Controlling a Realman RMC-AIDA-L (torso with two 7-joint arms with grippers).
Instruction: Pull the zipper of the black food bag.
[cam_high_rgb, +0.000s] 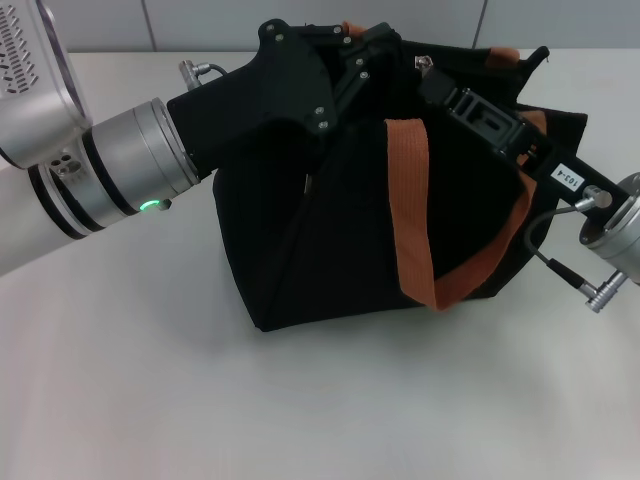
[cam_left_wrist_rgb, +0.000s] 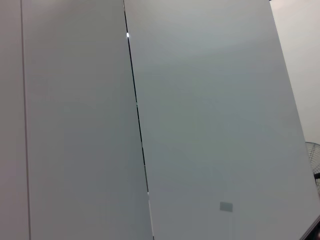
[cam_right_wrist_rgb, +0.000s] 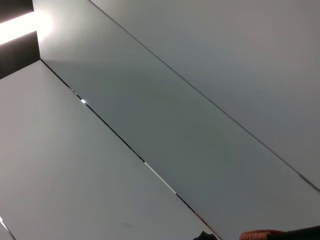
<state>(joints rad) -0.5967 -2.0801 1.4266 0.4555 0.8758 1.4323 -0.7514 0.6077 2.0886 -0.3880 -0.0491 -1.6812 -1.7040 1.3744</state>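
Observation:
The black food bag (cam_high_rgb: 350, 230) stands in the middle of the table in the head view, with a rust-orange handle (cam_high_rgb: 410, 190) hanging down its front. My left gripper (cam_high_rgb: 372, 45) reaches in from the left over the bag's top edge. My right gripper (cam_high_rgb: 436, 84) reaches in from the right and also rests at the bag's top. A small silver glint (cam_high_rgb: 424, 62) between the two grippers may be the zipper; the rest of the zip track is hidden by the grippers. A sliver of orange handle (cam_right_wrist_rgb: 260, 234) shows in the right wrist view.
The bag sits on a pale table (cam_high_rgb: 300, 400) with open surface in front and to the left. A panelled wall (cam_left_wrist_rgb: 200, 125) fills both wrist views. A cable (cam_high_rgb: 545, 255) loops from my right wrist beside the bag.

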